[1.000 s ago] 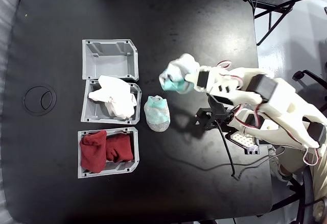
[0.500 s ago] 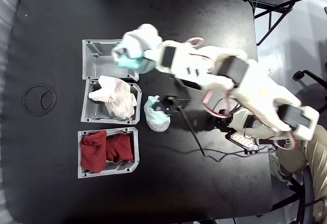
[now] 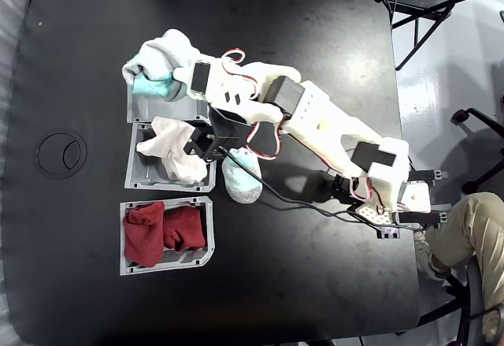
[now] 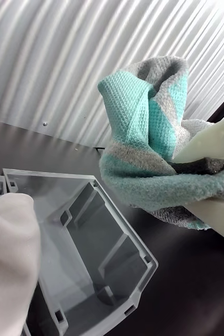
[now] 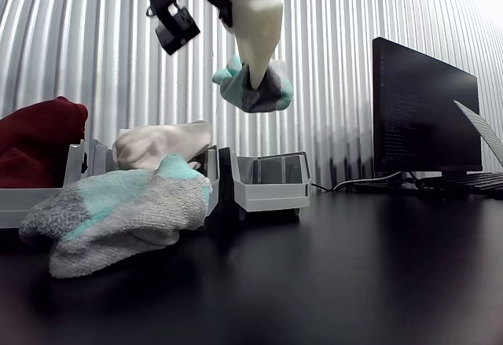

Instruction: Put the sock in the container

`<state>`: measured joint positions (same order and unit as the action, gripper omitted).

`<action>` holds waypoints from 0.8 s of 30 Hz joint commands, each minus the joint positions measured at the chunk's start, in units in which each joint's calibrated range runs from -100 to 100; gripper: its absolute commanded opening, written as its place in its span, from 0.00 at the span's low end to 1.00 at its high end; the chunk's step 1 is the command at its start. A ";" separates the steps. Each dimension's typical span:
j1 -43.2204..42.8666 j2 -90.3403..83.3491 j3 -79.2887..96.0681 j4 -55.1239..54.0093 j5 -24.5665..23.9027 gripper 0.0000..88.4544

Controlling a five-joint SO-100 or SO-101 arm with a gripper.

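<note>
The mint-green, white and grey sock (image 3: 151, 68) hangs bunched in my gripper (image 3: 161, 74), which is shut on it above the far left corner of the empty grey container (image 3: 157, 110). In the wrist view the sock (image 4: 143, 131) is pinched between white fingers (image 4: 211, 143), with the container (image 4: 91, 236) open just below and to the left. The other view shows the sock (image 5: 236, 86) held well above the container (image 5: 271, 180).
Beside the container stand a bin with white socks (image 3: 169, 157) and a bin with dark red socks (image 3: 165, 236). An oval mint sock with a grey toe (image 3: 242, 176) lies on the black table under my arm. A monitor (image 5: 424, 109) stands at the right. A person's leg (image 3: 465, 228) is at the table's edge.
My arm has swung left across the table with the sock, from right of the bins to over the empty container's far left corner.
</note>
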<state>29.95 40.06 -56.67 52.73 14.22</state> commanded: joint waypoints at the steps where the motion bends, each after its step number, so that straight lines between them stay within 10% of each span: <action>1: -0.71 1.64 -5.55 -1.07 -0.23 0.01; 24: -0.08 11.26 -5.55 -1.24 -0.23 0.02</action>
<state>29.74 52.45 -58.92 52.73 14.22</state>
